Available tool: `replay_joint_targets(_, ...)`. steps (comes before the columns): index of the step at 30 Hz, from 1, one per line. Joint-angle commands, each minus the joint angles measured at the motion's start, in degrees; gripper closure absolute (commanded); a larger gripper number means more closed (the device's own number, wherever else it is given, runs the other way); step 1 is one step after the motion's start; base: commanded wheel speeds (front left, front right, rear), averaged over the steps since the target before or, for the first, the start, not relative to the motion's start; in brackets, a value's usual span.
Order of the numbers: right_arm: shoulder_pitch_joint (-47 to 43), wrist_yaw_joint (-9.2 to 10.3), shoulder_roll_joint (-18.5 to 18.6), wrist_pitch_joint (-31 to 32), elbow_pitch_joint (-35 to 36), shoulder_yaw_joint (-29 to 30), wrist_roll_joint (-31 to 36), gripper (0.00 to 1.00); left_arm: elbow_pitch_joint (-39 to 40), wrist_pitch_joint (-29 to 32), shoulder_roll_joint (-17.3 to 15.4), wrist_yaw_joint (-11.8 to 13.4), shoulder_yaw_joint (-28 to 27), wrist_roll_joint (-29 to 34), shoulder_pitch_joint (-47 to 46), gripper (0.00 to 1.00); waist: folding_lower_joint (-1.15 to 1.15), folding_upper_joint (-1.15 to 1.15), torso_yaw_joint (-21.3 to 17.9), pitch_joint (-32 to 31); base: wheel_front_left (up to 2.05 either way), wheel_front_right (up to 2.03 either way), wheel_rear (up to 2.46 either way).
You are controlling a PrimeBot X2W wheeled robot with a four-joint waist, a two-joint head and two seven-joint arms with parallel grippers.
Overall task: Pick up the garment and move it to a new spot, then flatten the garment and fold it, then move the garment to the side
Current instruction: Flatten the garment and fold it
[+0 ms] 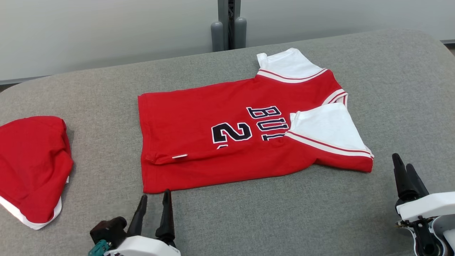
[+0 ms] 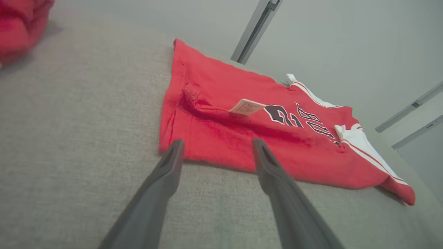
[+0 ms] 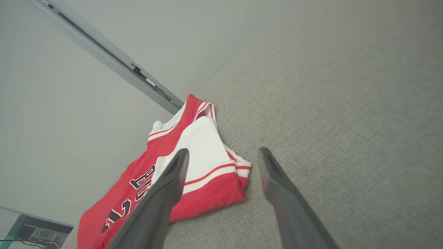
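A red jersey with white sleeves and dark lettering, the garment (image 1: 213,128), lies spread on the grey padded table, its near edge folded over with a small white tag showing. My left gripper (image 1: 154,200) is open just in front of the garment's near left corner, fingers apart and empty; the left wrist view shows the garment (image 2: 242,138) right beyond the fingertips. My right gripper (image 1: 403,163) stands open at the right, a little off the folded sleeve; in the right wrist view the garment (image 3: 200,162) lies by the left finger.
A second red cloth with a white hem (image 1: 32,167) lies bunched at the table's left edge. The grey table (image 1: 284,217) has bare surface in front and to the right. A grey post (image 1: 229,25) stands behind the far edge.
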State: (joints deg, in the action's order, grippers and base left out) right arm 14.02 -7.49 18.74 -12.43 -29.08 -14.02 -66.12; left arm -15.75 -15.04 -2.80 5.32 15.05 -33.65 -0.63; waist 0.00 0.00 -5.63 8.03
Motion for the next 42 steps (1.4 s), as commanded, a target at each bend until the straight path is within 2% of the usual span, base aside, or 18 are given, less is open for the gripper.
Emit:
replay_joint_targets(1, -0.31, 0.00, 0.02, 0.26, -0.46, 0.28, 0.08, 0.00, -0.49, 0.36, -0.26, -0.17, 0.37, -0.99, -1.20, 0.00, 0.00, 0.00, 0.17, 0.18, 0.00, 0.00, 0.00)
replay_joint_targets(7, 1.16, 0.00, -1.82, 2.47, -1.83, 0.88, 1.04, 0.00, -4.76, 3.16, -0.22, 1.88, 3.14, -11.74, -3.59, 0.00, 0.00, 0.00, 0.09, 1.48, 0.00, 0.00, 0.00)
replay_joint_targets(13, 2.25, 0.00, -3.27, 5.28, -2.53, 1.72, -0.59, 0.00, -7.23, 3.40, -0.27, 0.92, 4.96, -20.02, -6.80, 0.00, 0.00, 0.00, 0.01, 3.06, 0.00, 0.00, 0.00)
replay_joint_targets(19, 4.15, 0.00, -4.69, 7.43, -4.55, 3.21, -2.27, 0.00, -9.96, 2.82, -0.20, 0.68, 6.03, -25.13, -10.36, 0.00, 0.00, 0.00, 0.01, 5.05, 0.00, 0.00, 0.00)
replay_joint_targets(27, 6.55, 0.00, -5.26, 8.05, -7.22, 4.14, -2.46, 0.00, -13.05, 2.69, -0.06, 0.47, 7.93, -25.08, -13.25, 0.00, 0.00, 0.00, 0.61, 7.32, 0.00, 0.00, 0.00)
replay_joint_targets(42, 9.12, 0.01, -4.94, 9.26, -7.79, 3.28, -2.62, 0.00, -15.50, 1.71, -0.01, 0.10, 10.92, -26.74, -15.47, 0.00, 0.00, 0.00, 2.18, 9.85, 0.00, 0.00, 0.00)
